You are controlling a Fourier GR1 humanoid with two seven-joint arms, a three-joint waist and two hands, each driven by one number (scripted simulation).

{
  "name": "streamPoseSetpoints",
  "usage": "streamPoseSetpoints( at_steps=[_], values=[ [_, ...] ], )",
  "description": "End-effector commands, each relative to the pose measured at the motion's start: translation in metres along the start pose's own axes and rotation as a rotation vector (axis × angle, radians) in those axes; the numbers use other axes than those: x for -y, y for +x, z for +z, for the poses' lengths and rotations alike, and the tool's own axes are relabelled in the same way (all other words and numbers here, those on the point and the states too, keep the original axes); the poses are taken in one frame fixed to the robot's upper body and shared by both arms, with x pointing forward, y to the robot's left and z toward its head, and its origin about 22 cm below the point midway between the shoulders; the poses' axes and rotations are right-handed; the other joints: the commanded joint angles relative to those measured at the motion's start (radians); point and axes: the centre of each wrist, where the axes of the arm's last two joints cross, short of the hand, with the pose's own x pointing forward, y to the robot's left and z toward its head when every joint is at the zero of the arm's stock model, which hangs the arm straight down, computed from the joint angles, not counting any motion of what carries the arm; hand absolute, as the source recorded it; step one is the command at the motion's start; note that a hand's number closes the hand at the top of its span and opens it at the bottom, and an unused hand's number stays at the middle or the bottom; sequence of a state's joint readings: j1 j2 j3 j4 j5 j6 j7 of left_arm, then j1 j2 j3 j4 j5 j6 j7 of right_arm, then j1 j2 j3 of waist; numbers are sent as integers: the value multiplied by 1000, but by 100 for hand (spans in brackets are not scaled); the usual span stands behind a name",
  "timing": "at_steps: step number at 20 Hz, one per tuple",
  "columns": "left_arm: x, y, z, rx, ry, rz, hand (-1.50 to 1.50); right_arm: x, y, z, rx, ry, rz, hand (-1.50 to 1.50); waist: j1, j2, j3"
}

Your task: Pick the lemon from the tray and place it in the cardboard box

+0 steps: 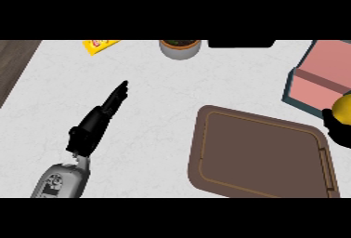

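Observation:
The yellow lemon [343, 108] shows at the right edge, held above the counter between the tray and the box. My right hand [336, 129] is curled under and around it, mostly cut off by the view's edge. The brown tray [260, 155] lies bare at the lower right. The cardboard box [319, 76], pinkish inside with a teal outer wall, stands at the upper right, just beyond the lemon. My left hand [99, 118] rests over the counter at the left, fingers straight and pointing up and to the right, holding nothing.
A grey pot with soil [180, 48] stands at the back centre. A yellow packet [100, 45] lies at the back left, and a dark object [241, 43] sits at the back. Dark wood [14, 60] borders the white counter's left edge.

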State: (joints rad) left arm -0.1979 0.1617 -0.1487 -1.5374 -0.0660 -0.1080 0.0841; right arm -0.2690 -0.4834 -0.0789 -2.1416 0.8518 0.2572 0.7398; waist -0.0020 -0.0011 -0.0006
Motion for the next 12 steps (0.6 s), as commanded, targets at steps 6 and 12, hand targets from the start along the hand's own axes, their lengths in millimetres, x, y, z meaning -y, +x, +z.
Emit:
streamPoseSetpoints(
  at_steps=[6, 12],
  values=[
    [7, -3, 2, 5, -4, 8, 0, 6, -13, -66, -79, -53, -29, 150, 7, 2, 0],
    [6, 3, 2, -15, -9, 11, 0, -4, -44, -90, -95, -59, -55, 150, 6, 1, 1]
  ],
)
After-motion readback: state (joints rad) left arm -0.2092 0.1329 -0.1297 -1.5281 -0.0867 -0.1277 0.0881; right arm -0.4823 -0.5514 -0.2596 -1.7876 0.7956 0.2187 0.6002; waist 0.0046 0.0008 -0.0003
